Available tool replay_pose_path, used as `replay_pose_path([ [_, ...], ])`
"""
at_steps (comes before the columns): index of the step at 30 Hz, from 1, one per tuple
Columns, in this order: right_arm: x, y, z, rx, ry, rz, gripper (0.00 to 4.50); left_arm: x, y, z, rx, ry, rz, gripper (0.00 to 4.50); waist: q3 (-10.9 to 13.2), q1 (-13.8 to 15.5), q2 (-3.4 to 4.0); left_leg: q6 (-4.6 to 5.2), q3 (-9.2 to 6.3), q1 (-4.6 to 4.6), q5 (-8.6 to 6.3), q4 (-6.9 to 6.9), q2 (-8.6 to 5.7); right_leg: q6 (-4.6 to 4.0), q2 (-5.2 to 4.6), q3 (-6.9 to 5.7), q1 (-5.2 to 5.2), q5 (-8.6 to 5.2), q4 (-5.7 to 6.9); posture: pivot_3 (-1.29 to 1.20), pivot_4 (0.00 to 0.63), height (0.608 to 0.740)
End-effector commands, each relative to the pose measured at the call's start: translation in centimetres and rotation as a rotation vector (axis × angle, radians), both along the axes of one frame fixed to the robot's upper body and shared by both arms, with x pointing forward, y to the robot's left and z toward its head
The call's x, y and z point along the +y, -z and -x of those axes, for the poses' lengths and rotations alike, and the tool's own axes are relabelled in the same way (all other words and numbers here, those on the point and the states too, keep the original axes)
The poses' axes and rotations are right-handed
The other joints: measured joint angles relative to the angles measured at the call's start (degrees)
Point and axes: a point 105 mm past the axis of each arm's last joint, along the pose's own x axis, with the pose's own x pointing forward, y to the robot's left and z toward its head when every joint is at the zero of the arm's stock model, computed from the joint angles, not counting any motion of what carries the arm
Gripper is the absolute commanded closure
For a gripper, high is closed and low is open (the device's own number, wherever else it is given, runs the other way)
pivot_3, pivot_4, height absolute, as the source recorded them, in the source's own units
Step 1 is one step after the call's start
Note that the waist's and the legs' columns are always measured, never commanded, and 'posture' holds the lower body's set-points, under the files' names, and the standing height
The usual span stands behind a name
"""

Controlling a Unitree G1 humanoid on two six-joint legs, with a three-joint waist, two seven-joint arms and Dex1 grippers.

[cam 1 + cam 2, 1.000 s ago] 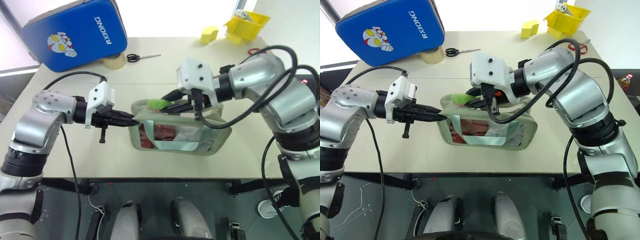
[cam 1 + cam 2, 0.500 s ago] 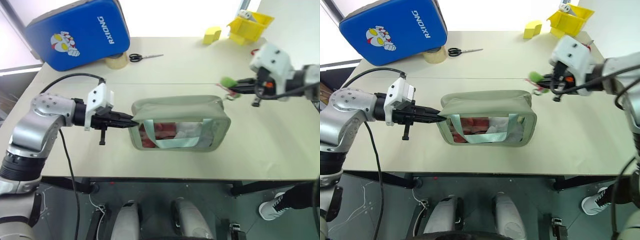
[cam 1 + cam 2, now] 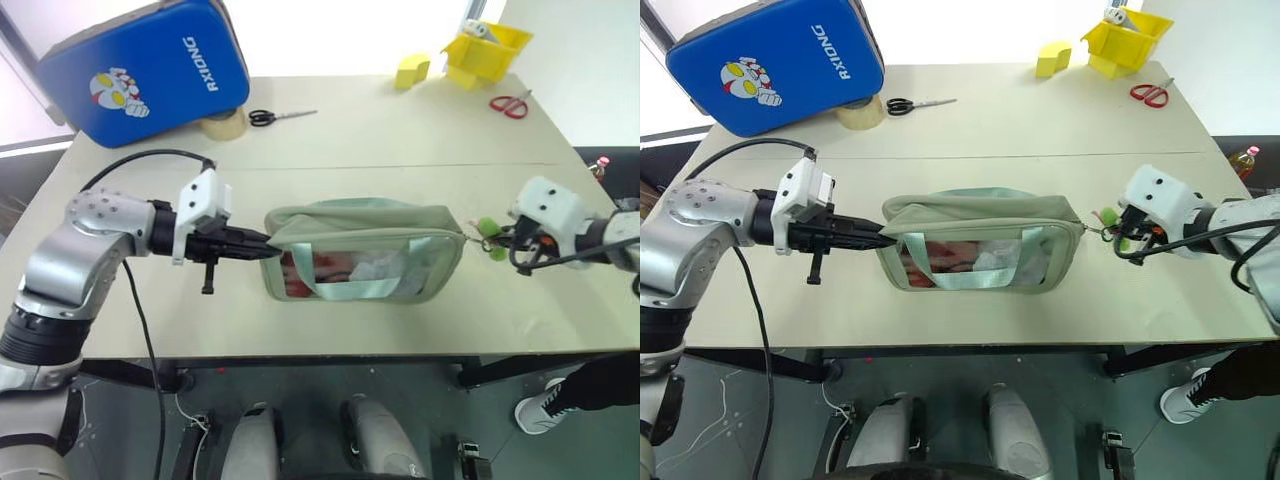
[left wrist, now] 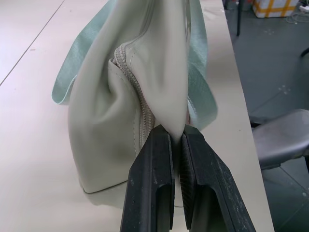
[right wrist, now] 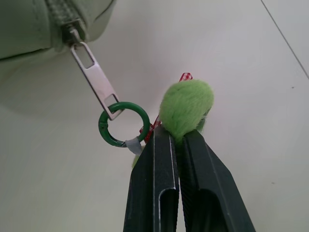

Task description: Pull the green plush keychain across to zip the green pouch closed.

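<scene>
Pincers point(image 5: 176, 137) clamped on green plush keychain point(image 5: 186, 107), green pouch point(image 4: 140, 87).

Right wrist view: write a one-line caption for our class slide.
Gripper shut on fuzzy lime-green plush keychain, linked by green ring to silver zipper pull.

A pale beige table point(image 3: 970, 130) carries the green pouch point(image 3: 980, 245) at its centre. From there, a blue case point(image 3: 775, 65), tape roll point(image 3: 862, 114) and black scissors point(image 3: 915, 103) lie toward eleven o'clock. A yellow block point(image 3: 1051, 60), yellow bin point(image 3: 1127, 41) and red scissors point(image 3: 1151, 93) sit toward one o'clock.

Both arms outstretched; left pincer point(image 4: 176, 137) and right pincer point(image 5: 176, 140) clamped shut.
</scene>
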Motion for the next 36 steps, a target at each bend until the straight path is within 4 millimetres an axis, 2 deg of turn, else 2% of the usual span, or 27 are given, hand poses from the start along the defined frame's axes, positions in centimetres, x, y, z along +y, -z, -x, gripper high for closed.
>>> replay_pose_path([
  [1,-0.8,0.8,-0.3,0.000,0.076,0.053,4.47,1.1,-0.5,-0.1,-0.010,-0.043,-0.010,4.50,0.00,0.07,0.00,0.00,0.00,0.00,0.00,0.00,0.00,0.00,0.00,0.00,0.00,0.00,0.00,0.00,0.150,0.737],
  [4,-2.9,2.0,-0.7,0.021,0.170,0.147,4.47,1.2,-0.5,0.0,-0.009,-0.043,-0.012,4.50,0.00,0.06,0.00,0.00,0.01,-0.02,0.00,0.00,0.00,0.00,-0.01,0.00,0.00,0.00,-0.02,0.00,0.150,0.737],
  [6,-3.0,2.4,-0.6,0.035,0.165,0.166,4.47,1.2,-0.4,0.0,-0.007,-0.045,-0.013,4.50,0.00,0.06,0.00,0.00,0.01,-0.01,0.00,0.00,0.00,0.00,-0.01,0.01,0.00,0.00,-0.02,0.00,0.150,0.737],
  [9,-0.8,2.1,-0.3,0.047,0.090,0.090,4.47,1.2,-0.3,0.1,-0.006,-0.045,-0.012,4.50,0.00,0.07,0.00,0.00,0.00,-0.01,0.00,-0.01,0.00,0.00,0.00,0.00,0.00,0.00,-0.02,0.00,0.150,0.737],
  [13,3.5,0.0,0.1,0.026,-0.034,-0.118,4.47,1.1,-0.3,0.1,-0.009,-0.041,-0.011,4.50,0.00,-0.09,0.00,0.00,0.00,0.00,0.00,-0.01,0.01,0.00,0.02,0.01,0.00,0.00,-0.01,0.00,0.150,0.737],
  [16,4.5,-1.2,0.1,0.015,-0.057,-0.195,4.47,1.0,-0.4,0.1,-0.015,-0.037,-0.008,4.50,0.00,0.07,0.01,0.00,-0.02,0.00,0.00,-0.02,0.02,0.00,0.04,0.00,-0.01,0.00,0.00,0.00,0.150,0.737],
  [19,4.7,-2.3,0.0,0.013,-0.053,-0.247,3.43,0.9,-0.5,0.0,-0.024,-0.030,-0.009,4.50,0.00,0.17,0.01,0.00,-0.01,-0.03,0.00,-0.01,0.01,0.00,0.01,-0.01,-0.01,0.00,-0.02,0.00,0.150,0.737],
  [22,3.9,-3.2,0.0,-0.015,-0.030,-0.244,1.95,0.7,-0.6,0.0,-0.038,-0.009,-0.011,4.50,0.01,0.20,0.01,0.00,-0.01,-0.04,0.00,-0.01,0.01,0.00,0.01,-0.02,-0.01,0.00,-0.03,0.00,0.150,0.737],
  [26,1.6,-4.6,0.3,-0.058,-0.007,-0.227,0.04,0.3,-1.0,-0.2,-0.066,0.026,-0.015,4.50,0.01,0.28,0.01,0.00,0.00,-0.07,0.00,-0.01,0.00,0.00,0.00,-0.02,-0.02,0.00,-0.04,0.00,0.150,0.737],
  [31,0.5,-6.5,1.1,-0.118,-0.059,-0.246,0.04,0.1,-1.5,-0.6,-0.078,0.055,-0.019,4.50,0.01,0.22,0.01,0.00,0.00,-0.07,0.00,-0.01,-0.01,0.00,0.00,-0.03,-0.02,0.00,-0.04,0.00,0.150,0.737],
  [34,2.0,-7.9,1.6,-0.170,-0.164,-0.318,0.00,0.2,-2.8,-1.1,-0.062,0.046,0.020,3.46,0.01,0.13,0.00,0.00,-0.01,-0.06,0.00,-0.01,-0.01,0.00,0.01,-0.03,-0.02,0.00,-0.04,0.00,0.150,0.737],
  [36,3.4,-8.1,2.0,-0.169,-0.244,-0.359,0.00,0.5,-3.5,-1.1,-0.064,0.045,0.034,2.40,0.01,0.04,0.00,0.00,-0.01,-0.06,0.00,-0.01,0.00,0.00,0.02,-0.03,-0.02,0.00,-0.04,0.00,0.150,0.737],
])
